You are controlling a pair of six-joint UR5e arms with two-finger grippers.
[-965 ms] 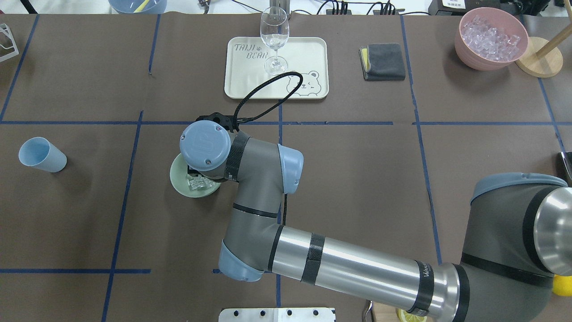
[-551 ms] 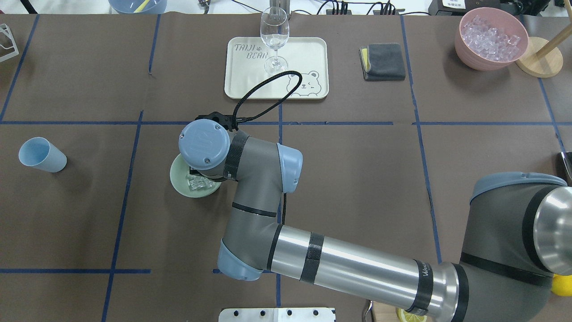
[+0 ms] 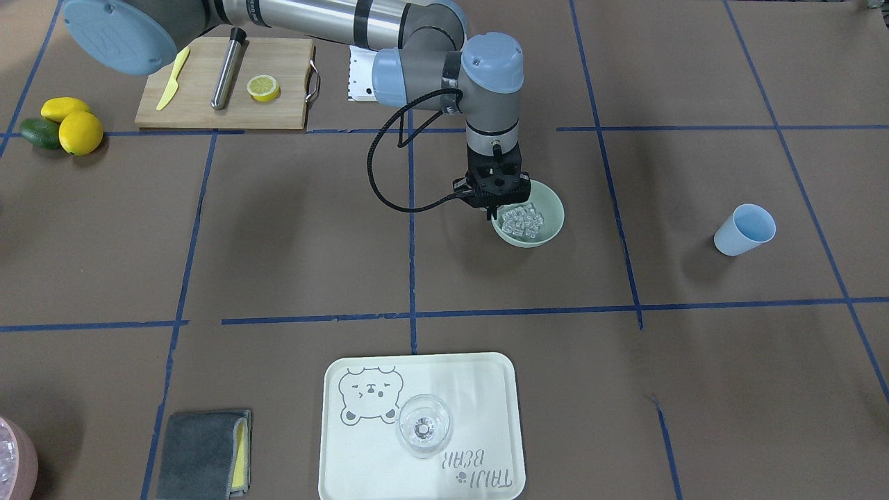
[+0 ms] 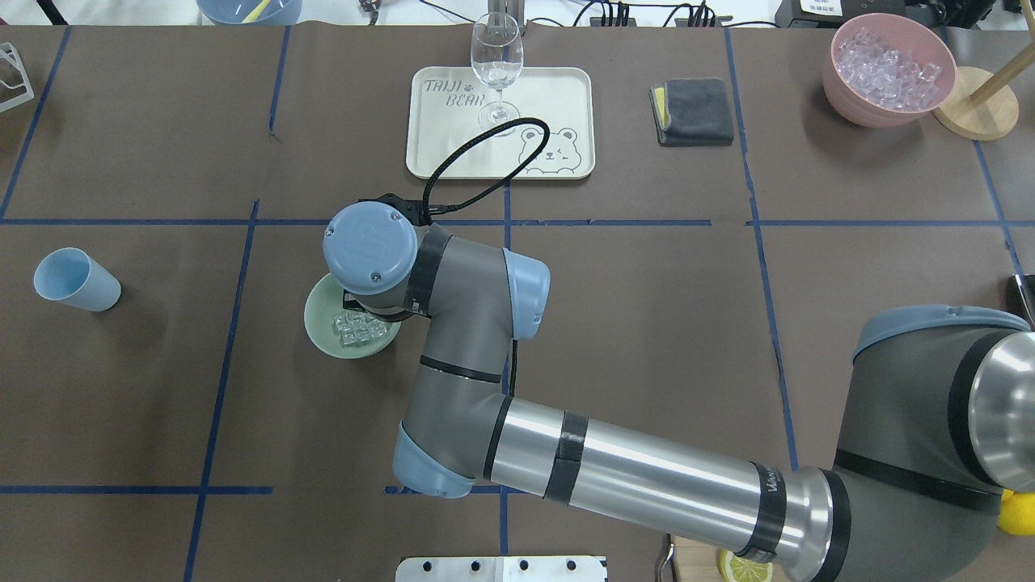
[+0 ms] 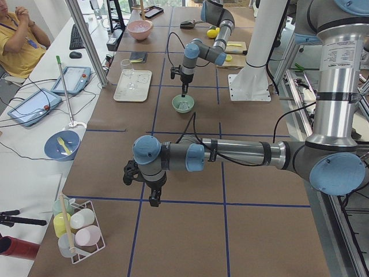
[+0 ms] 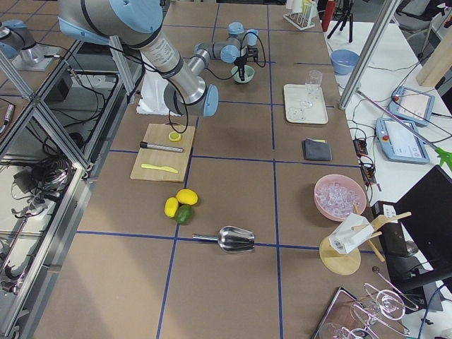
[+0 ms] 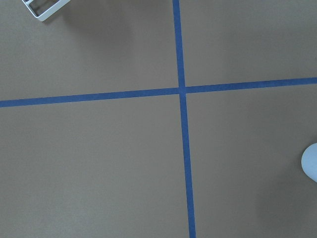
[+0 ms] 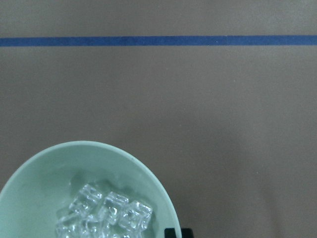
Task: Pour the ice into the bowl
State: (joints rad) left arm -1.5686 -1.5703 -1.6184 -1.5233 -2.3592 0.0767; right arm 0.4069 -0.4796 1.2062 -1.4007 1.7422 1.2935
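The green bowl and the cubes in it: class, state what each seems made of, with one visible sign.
The bowl: probably plastic or ceramic, matte; smooth pale green without sharp glints. The cubes: clear, glassy, bright-edged; ice or acrylic, the look leaves it open.

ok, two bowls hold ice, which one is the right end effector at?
The small pale mint-green bowl, with the right end effector at its rim. The larger pink bowl, heaped fuller, sits far off to the robot's right.

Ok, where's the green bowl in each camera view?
Front-facing: bowl just right of centre.
Overhead: bowl left of centre.
Exterior left: bowl upper middle.
Exterior right: bowl top centre.
Left wrist: not in it.
Right wrist: bowl bottom left.
Landmark: ice inside it.
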